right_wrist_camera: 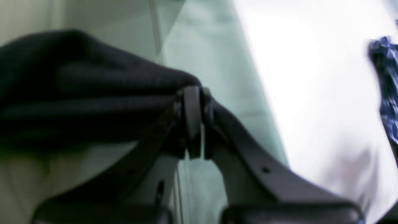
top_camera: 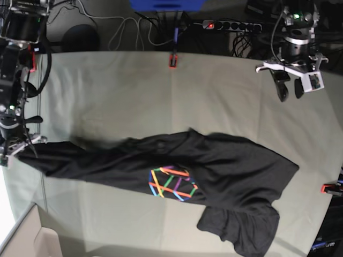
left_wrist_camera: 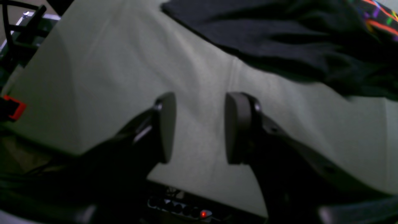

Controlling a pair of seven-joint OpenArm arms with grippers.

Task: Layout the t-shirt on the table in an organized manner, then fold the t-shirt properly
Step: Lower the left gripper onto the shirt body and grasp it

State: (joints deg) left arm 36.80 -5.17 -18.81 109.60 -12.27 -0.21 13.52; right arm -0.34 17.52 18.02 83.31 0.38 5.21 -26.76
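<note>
Right end effector [right_wrist_camera: 195, 121] pinches t-shirt [top_camera: 177, 166]; pinched hem blurred, indistinct.

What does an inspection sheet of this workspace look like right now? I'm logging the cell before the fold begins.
Surface: the table, covered in pale grey-green cloth with faint creases; red clamps at its edges.
Job's things: the t-shirt, black, stretched across the table, rumpled at one end, multicolour graphic facing up.
Clutter: nothing seen on the table.
Hands: right hand shut on a bunched end of the t-shirt at the table's edge; left hand open above bare cloth, holding nothing.
Cables: white and dark cables and a power strip behind the far edge.
Surroundings: a blue box beyond the table; the rest is dim.
</note>
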